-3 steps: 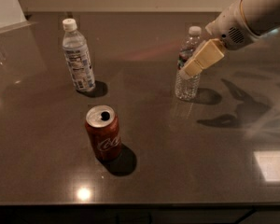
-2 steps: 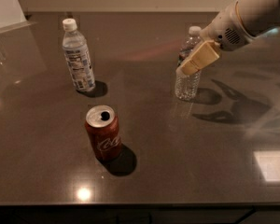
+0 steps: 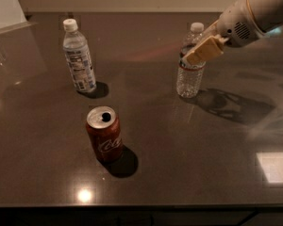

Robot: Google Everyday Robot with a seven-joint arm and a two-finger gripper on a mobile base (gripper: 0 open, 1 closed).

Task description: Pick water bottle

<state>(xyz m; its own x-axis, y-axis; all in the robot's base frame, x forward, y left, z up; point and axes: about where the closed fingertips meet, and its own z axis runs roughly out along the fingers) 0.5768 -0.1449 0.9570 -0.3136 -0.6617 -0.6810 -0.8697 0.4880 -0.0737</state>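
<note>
One gripper (image 3: 203, 51) hung at the water bottle (image 3: 188, 81), two o'clock from the cola can (image 3: 104, 140), grip unclear; closing and lifting seemed next.

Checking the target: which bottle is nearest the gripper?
The ribbed water bottle at right, where the gripper sits at its shoulder; the other bottle, tall printed label, stands far left.

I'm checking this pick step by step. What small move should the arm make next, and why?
Probably make the grip firm before any lift. The end effector sits against the upper part of the water bottle, which stands upright on the table, well apart from the other bottle and the red can. Whether it already holds the bottle cannot be seen.
</note>
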